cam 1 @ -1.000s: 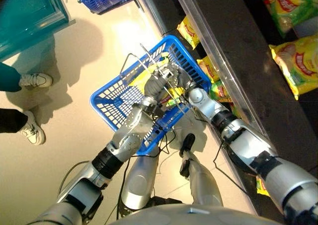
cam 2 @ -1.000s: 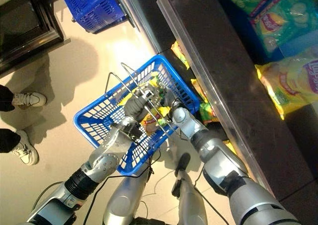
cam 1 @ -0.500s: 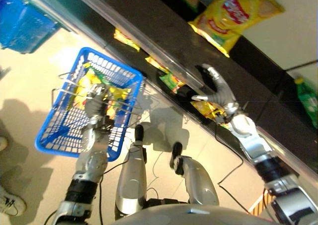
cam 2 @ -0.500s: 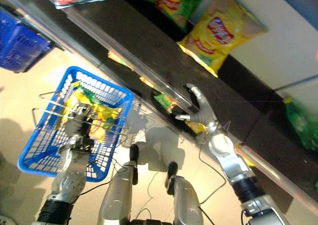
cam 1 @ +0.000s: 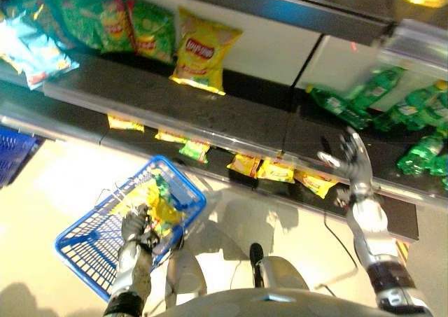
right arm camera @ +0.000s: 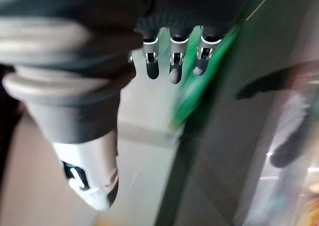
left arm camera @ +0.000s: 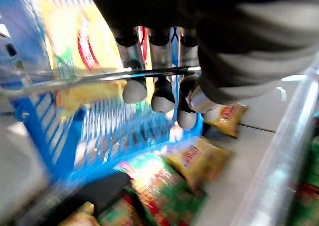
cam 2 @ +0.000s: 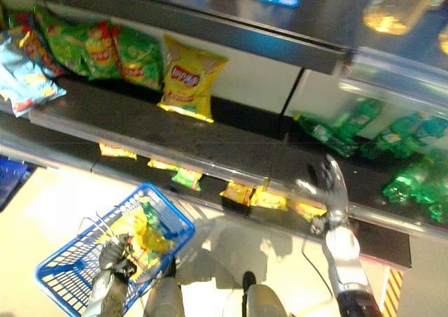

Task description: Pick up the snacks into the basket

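Observation:
A blue basket (cam 1: 87, 252) hangs by the floor at the lower left, holding yellow and green snack bags (cam 1: 158, 206). My left hand (cam 1: 133, 226) is shut on its wire handle (left arm camera: 94, 76), with fingers (left arm camera: 162, 95) curled round the wire. My right hand (cam 1: 354, 166) is raised at the right with straight fingers (right arm camera: 172, 66), nothing in it, in front of the middle shelf's edge. Small yellow snack packets (cam 1: 276, 170) lie on the low shelf just left of and below that hand. A big yellow chip bag (cam 1: 203, 50) leans on the middle shelf.
Green and red chip bags (cam 1: 131, 26) and a light blue bag (cam 1: 33, 57) line the middle shelf's left part. Green bottles (cam 1: 413, 114) lie on the shelf at the right. A second blue basket (cam 1: 12, 156) stands at the far left. The shelf edges jut toward me.
The camera has swung up from the floor to the shelves. My right hand came out of the basket and rose to shelf height. My left hand keeps hold of the handle.

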